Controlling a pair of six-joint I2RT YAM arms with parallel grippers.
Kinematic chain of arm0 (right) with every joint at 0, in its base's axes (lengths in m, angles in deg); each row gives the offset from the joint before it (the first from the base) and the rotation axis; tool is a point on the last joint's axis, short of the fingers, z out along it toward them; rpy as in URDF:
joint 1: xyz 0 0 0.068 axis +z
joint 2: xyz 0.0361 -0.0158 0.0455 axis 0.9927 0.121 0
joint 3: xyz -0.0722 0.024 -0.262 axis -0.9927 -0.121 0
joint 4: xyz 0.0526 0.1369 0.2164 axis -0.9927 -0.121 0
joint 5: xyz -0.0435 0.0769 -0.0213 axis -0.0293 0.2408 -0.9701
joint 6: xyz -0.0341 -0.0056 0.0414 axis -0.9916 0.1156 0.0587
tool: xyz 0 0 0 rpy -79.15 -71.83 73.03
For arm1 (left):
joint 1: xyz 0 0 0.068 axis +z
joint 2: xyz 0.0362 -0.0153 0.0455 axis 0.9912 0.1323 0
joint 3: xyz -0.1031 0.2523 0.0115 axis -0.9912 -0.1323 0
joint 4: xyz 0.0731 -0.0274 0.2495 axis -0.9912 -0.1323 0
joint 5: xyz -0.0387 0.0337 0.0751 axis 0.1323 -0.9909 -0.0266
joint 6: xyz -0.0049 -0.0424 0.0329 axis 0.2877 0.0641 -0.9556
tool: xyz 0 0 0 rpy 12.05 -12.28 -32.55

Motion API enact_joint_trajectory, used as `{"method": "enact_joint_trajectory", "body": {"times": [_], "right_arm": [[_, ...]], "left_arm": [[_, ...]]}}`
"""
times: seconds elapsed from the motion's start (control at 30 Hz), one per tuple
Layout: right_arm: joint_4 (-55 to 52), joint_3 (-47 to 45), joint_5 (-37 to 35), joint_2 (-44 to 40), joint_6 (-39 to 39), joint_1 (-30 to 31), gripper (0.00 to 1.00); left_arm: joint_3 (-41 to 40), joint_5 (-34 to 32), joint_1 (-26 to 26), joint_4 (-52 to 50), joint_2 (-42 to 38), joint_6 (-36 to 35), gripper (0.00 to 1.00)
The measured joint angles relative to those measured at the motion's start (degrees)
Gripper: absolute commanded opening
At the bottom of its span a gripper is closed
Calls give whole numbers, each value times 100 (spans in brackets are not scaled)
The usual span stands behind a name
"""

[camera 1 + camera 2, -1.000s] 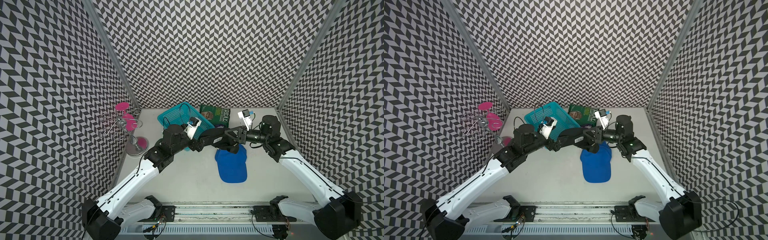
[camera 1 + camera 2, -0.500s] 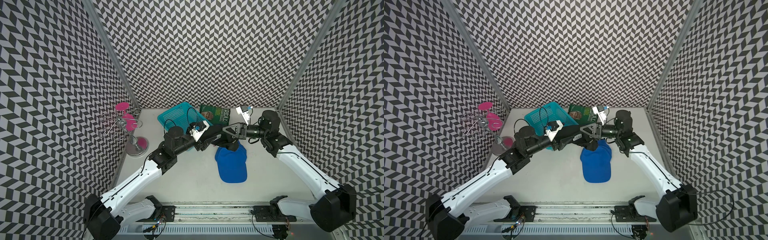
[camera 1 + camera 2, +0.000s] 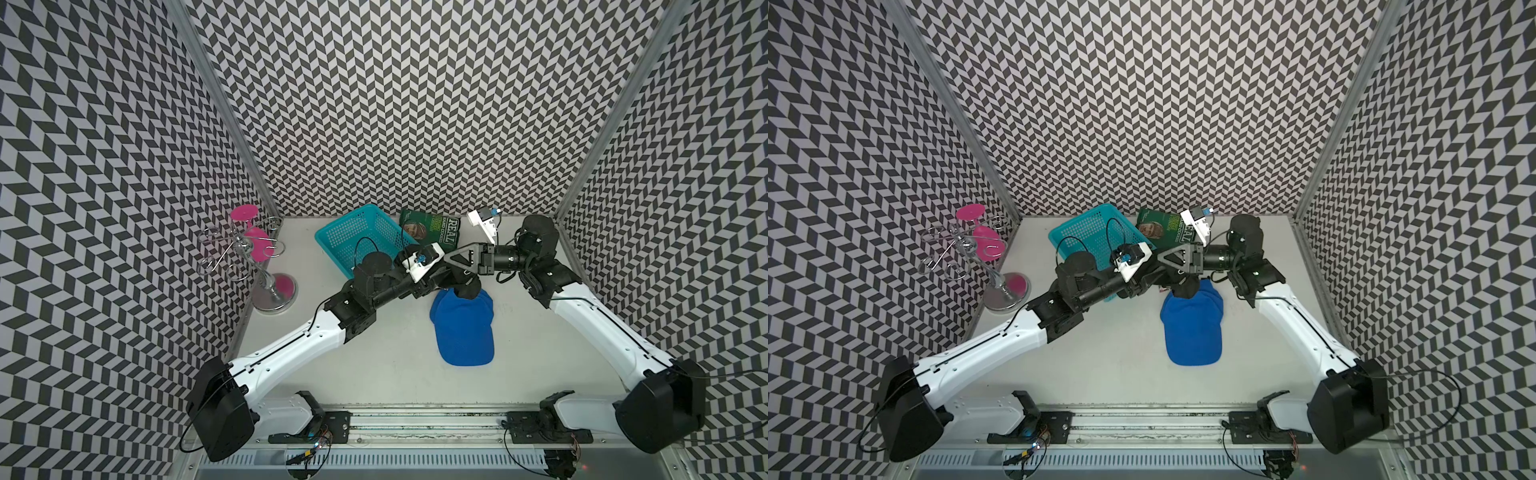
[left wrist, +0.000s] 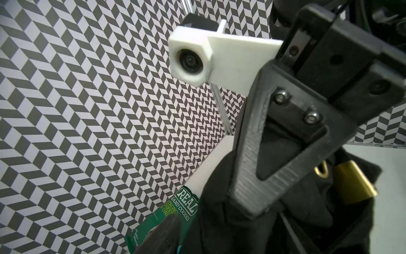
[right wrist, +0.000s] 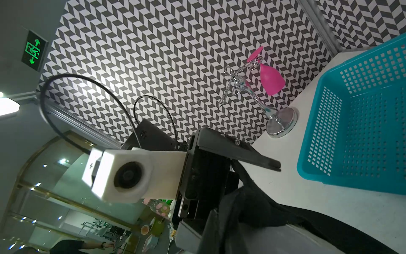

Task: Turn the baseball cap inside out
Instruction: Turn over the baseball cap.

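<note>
The blue baseball cap [image 3: 463,328] lies just beside the teal basket [image 3: 357,232], a black cap held in the air above. The right gripper [image 4: 250,204] pinches the black cap; the left gripper [image 5: 241,193], between it and the basket, has fingers spread around the cloth

Two caps [image 3: 465,332], one basket [image 3: 353,232], one crisp bag [image 3: 432,228], one stand [image 3: 272,286].

Basket [image 3: 343,224] + chip bag [image 3: 432,228] just behind cap [image 3: 463,328]; front prob. open.
</note>
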Motion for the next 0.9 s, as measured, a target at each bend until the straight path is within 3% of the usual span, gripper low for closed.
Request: {"method": "enact_joint_trajectory", "body": {"times": [0.23,0.4,0.47,0.63,0.77,0.83,0.9], "right_arm": [[-157,46,-17,13,-385,-83,8],[-643,96,-372,-74,-942,-98,30],[-780,125,-562,-153,-1134,-122,42],[-892,374,-1292,-339,-1589,-269,56],[-813,356,-1746,-603,-1917,-284,87],[-638,195,-1961,-800,-2144,-264,98],[-404,-179,-2308,-1130,-2450,-181,100]], "left_arm": [[544,-315,-92,-317,461,-85,28],[551,-516,-127,-577,457,-55,2],[549,-623,-129,-723,415,-26,0],[549,-839,-149,-1102,216,308,0],[551,-885,-109,-1360,131,953,0],[557,-876,-50,-1493,131,1327,0],[599,-826,59,-1672,131,1773,0]]}}
